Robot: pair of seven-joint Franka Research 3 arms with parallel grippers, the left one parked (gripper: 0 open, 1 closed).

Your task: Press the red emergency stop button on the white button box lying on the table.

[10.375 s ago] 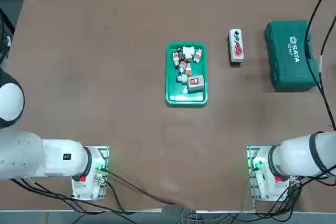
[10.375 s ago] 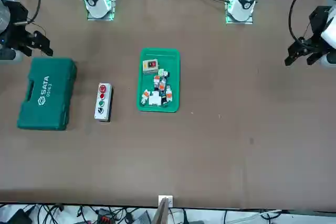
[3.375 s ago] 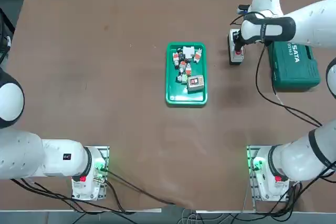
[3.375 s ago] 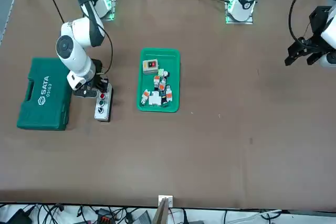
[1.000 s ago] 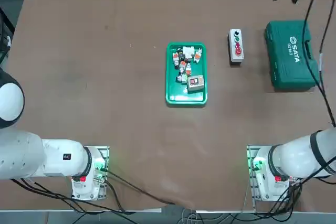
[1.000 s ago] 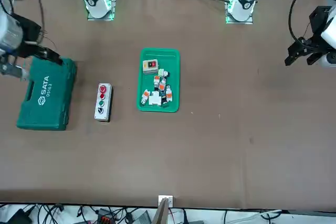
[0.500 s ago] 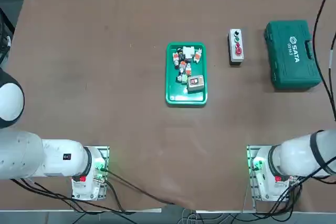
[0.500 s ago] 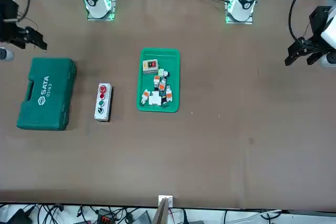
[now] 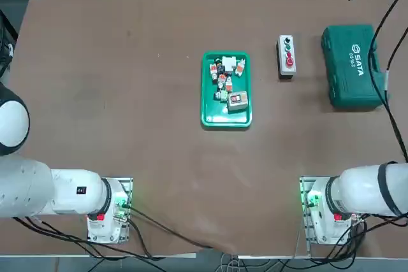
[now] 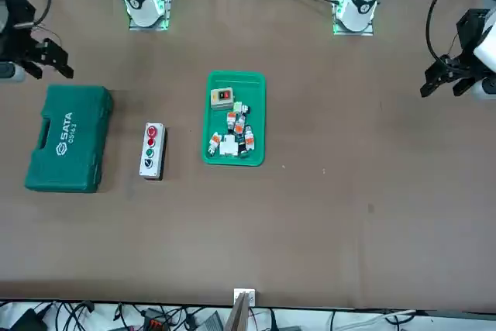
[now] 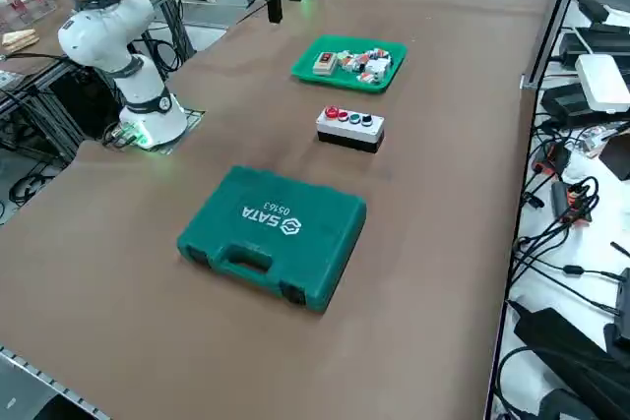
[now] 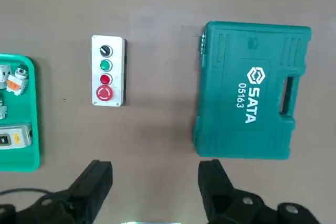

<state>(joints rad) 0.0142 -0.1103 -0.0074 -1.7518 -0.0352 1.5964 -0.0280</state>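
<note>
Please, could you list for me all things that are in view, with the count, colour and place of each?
White button box: one, white, between tray and case
Red emergency stop button: one, red, at one end of the box
Tray: one, green, on the table
Small parts: several, mostly white, in the tray
Case: one, green, right of the box
Table: one, brown, beneath them
Right gripper: one, black, open, over the table's far right

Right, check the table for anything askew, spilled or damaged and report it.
Nothing stands out: the button box and green case lie flat, and the small parts sit inside their tray.
</note>
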